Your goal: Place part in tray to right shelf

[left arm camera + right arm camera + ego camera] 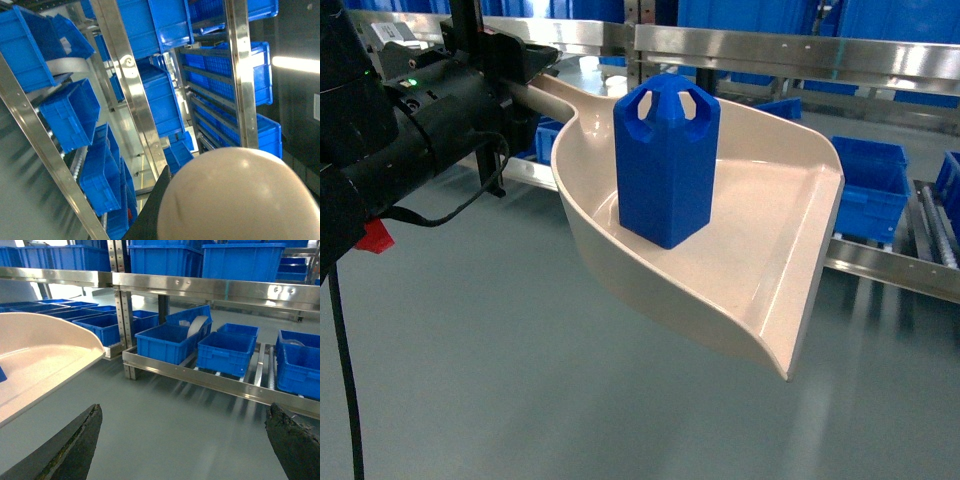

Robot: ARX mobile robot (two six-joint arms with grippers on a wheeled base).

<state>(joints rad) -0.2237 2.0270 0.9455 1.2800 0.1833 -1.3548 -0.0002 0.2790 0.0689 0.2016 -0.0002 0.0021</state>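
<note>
Blue part point(666, 160) stands upright in the beige tray point(775, 250), held out over grey floor point(500, 380).
The left gripper point(515, 60) grasps the tray's handle; the right gripper point(185, 440) has its fingers point(75, 442) spread, empty. No writing is legible. Steel shelves point(210, 287) with blue crates point(167, 342) stand beyond the tray's lip.
</note>
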